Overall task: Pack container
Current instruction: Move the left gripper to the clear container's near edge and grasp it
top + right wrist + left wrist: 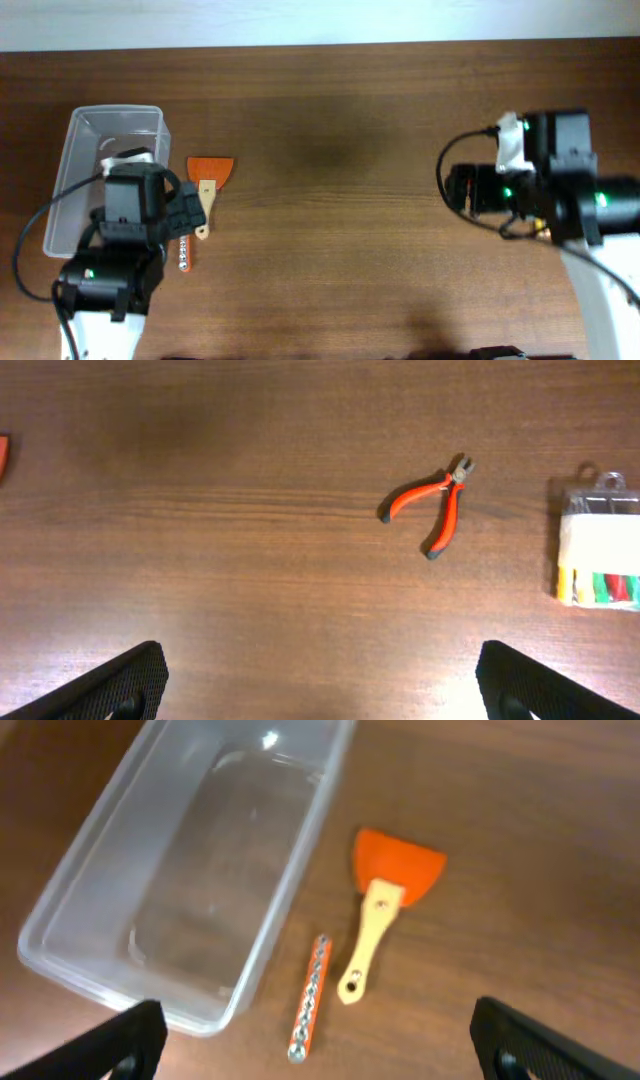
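Observation:
The clear plastic container [113,112] stands empty at the far left of the table and also shows in the left wrist view [300,860]. Beside it on its right lie an orange scraper with a wooden handle [211,174] [397,868] and an orange strip of metal bits [185,253] [310,995]. My left gripper [315,1042] is open and empty, above the table just short of the strip. My right gripper [320,682] is open and empty over bare wood. Red-handled pliers [435,502] lie ahead of it.
A clear packet with a white label and coloured pieces [598,550] lies at the right edge of the right wrist view. The right arm [560,190] hangs over the table's right side. The table's far edge runs along the top of the overhead view.

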Motion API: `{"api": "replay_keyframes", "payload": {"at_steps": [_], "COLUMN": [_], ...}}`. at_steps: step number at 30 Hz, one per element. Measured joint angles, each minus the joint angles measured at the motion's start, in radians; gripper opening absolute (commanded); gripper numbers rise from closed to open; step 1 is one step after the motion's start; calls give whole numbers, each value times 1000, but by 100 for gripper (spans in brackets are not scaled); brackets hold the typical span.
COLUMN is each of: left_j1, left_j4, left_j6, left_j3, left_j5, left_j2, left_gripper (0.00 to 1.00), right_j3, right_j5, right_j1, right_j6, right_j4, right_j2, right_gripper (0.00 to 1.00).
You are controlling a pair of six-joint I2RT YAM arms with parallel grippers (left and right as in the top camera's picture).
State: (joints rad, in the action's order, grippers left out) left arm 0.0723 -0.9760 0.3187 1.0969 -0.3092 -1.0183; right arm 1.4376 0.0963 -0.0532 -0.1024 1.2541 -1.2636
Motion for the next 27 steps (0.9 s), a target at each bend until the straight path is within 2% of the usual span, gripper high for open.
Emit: {"api": "replay_keyframes", "payload": {"at_steps": [5,14,20,27], "left_j1": [-143,-470,-556,-583], "left_j4": [-53,-27,-23,-20], "left_j6": [195,293,338,473], "left_j3": [4,5,5,5], "left_j5": [34,152,166,179], "left_j2": [-68,-190,-272,-397], "left_gripper": [99,99,99,99], "right_j3": [37,47,48,48], "right_j5": [-4,-14,-17,-20], "right_j1": [0,0,0,0], "right_j6": [27,87,109,115], "right_j4": [-1,-2,-2,-2], "right_j2": [-91,-103,-103,-103], "right_gripper": [99,98,99,98]}}
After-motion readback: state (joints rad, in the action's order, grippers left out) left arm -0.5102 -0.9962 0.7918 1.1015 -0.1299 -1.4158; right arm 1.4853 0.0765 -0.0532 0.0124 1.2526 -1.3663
